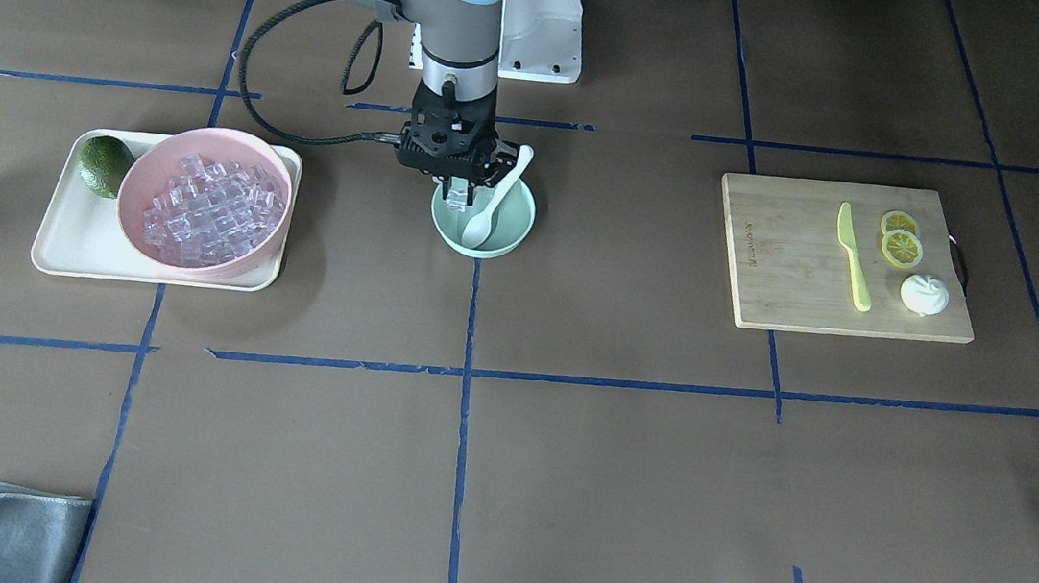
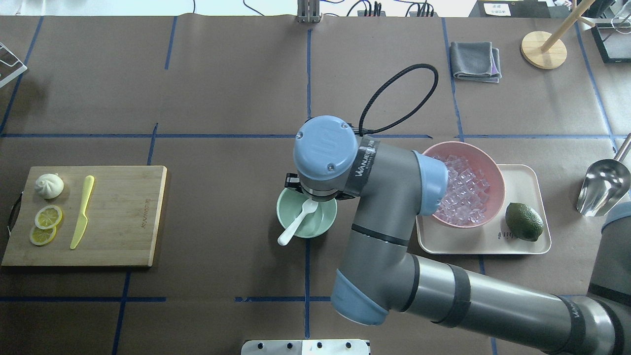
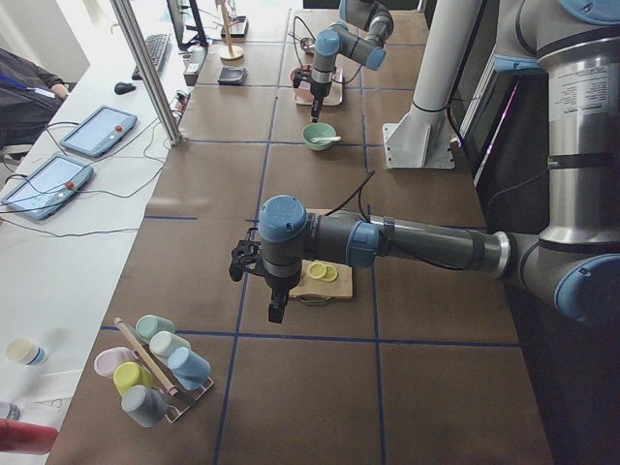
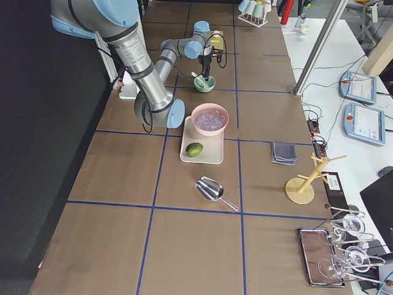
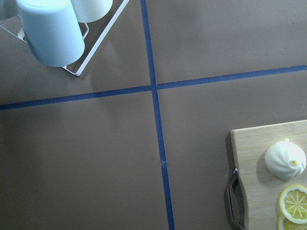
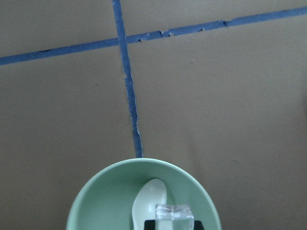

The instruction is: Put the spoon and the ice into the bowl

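The mint-green bowl (image 1: 518, 230) stands at the table's middle and also shows in the overhead view (image 2: 285, 214). The white spoon (image 1: 496, 200) lies in it, with its handle leaning over the rim. My right gripper (image 1: 458, 192) hangs straight down over the bowl, shut on one clear ice cube (image 6: 174, 212) just above the spoon's scoop (image 6: 149, 197). Many more ice cubes (image 1: 209, 211) fill the pink bowl (image 1: 142, 167). My left gripper (image 3: 276, 310) hovers near the cutting board; I cannot tell whether it is open or shut.
The pink bowl sits on a cream tray (image 1: 71, 244) with a green avocado (image 1: 104, 164). A wooden board (image 1: 793, 262) holds a yellow-green knife (image 1: 853, 259), lemon slices (image 1: 901, 245) and a bun (image 1: 924, 294). A metal scoop (image 2: 602, 185), grey cloth (image 1: 11, 536) and cup rack (image 3: 155, 368) lie at the edges.
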